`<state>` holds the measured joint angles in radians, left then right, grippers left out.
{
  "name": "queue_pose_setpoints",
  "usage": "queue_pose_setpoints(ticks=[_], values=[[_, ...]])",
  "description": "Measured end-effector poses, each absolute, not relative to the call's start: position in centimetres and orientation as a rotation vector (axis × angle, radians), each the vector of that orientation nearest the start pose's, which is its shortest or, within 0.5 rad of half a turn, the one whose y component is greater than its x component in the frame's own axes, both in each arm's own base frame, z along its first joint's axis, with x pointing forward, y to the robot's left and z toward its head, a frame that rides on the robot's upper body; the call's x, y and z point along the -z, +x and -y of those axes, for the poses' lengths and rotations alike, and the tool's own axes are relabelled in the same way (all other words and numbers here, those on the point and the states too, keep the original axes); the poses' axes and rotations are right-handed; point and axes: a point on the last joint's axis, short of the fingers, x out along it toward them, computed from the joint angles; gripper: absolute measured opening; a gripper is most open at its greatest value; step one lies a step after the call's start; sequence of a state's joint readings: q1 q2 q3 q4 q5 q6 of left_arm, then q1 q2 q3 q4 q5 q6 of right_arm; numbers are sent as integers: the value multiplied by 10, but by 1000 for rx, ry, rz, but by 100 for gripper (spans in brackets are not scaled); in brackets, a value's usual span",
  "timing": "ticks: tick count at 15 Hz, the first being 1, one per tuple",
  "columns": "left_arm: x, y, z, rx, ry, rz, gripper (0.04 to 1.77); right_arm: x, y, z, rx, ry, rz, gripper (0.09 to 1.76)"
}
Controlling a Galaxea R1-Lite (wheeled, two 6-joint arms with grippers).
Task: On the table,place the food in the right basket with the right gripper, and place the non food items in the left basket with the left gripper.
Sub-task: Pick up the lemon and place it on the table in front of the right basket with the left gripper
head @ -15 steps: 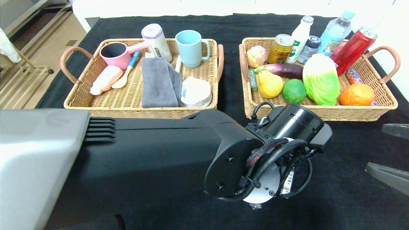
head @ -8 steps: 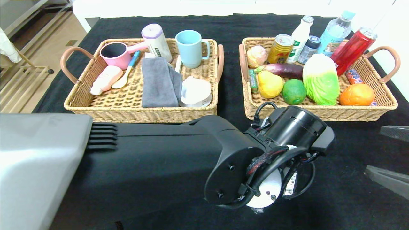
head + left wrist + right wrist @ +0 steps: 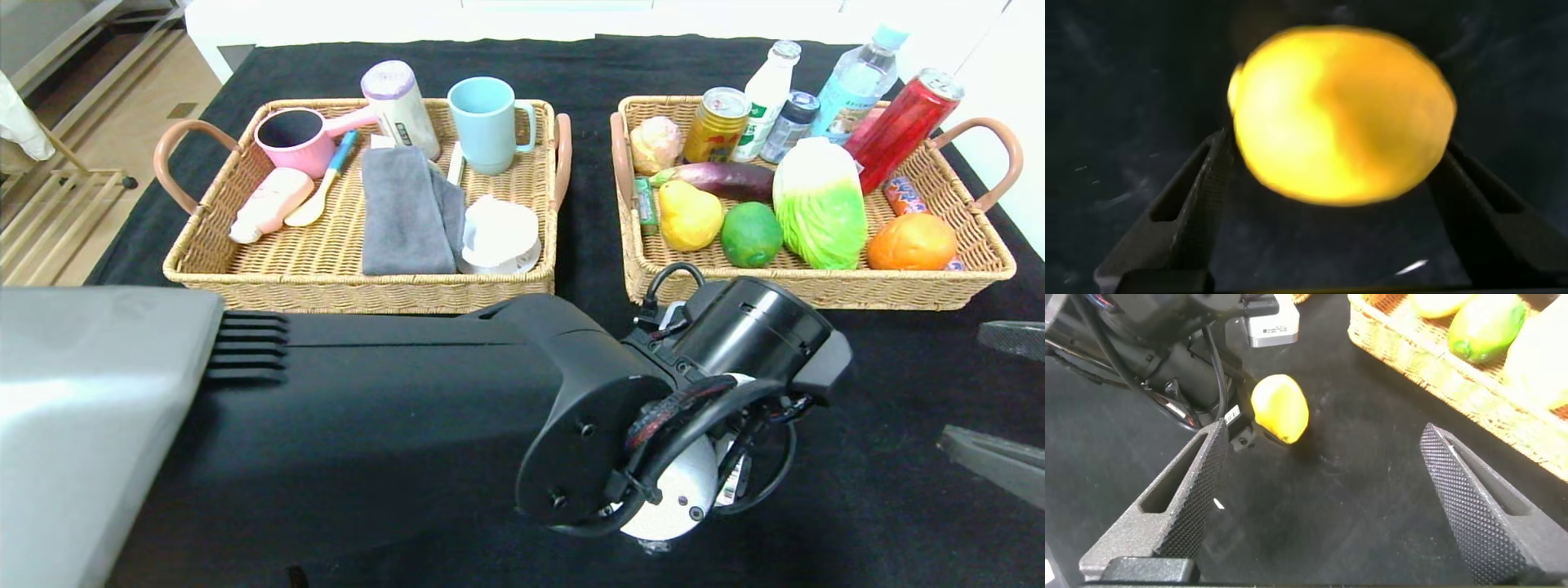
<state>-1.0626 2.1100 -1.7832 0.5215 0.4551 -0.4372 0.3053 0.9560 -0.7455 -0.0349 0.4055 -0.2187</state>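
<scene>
Your left gripper (image 3: 1331, 175) grasps the lemon (image 3: 1341, 114).
Right gripper (image 3: 1331, 498) hovers nearby over the desk (image 3: 898, 457), jaws released.

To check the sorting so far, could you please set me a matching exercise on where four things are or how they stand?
1 blue mug
2 lime
3 lemon
4 right gripper

A in the right basket
B open
C in the left basket
D at the left gripper, outside both baskets

Pairs: 1-C, 2-A, 3-D, 4-B
</scene>
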Motion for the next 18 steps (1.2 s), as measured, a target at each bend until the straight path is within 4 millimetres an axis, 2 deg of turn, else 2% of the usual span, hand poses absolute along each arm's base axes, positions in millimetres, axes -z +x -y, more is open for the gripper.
queue_pose_setpoints(ticks=[4, 9, 13, 18], values=[[-207, 190, 350, 439, 220, -732, 164, -271, 89, -40, -742, -201, -55, 171], [-216, 177, 327, 449, 261, -738, 168, -275, 79, -37, -749, -203, -25, 171], [-225, 172, 289, 447, 346, -735, 169, -275, 79, -37, -747, -203, -28, 171], [-222, 172, 219, 376, 435, -769, 170, -274, 83, -38, -743, -202, -41, 171]])
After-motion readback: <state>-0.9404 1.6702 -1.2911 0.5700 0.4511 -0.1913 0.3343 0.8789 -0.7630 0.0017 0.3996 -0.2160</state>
